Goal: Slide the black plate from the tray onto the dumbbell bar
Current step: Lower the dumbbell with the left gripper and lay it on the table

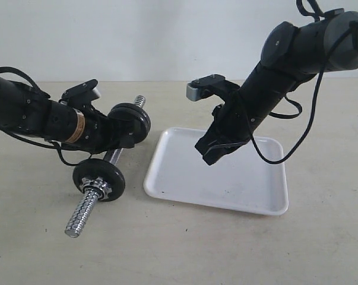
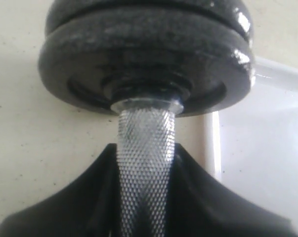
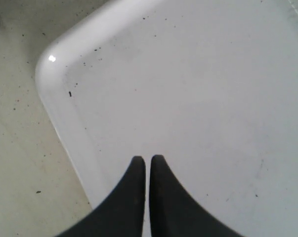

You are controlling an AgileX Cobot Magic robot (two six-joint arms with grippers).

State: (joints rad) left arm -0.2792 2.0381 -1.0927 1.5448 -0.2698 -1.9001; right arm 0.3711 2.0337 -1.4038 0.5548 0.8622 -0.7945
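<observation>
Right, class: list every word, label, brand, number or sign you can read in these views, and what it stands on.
No readable text in any view.
Tan band on the left arm: perhaps a label, too blurred to read.
Black discs, dumbbell bar, tray: no markings visible.

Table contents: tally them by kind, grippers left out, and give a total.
Chrome bar: 1
Black discs: 3, two stacked at the far end, one at the near end
Silver nut: 1
White tray: 1
Total: 6
</observation>
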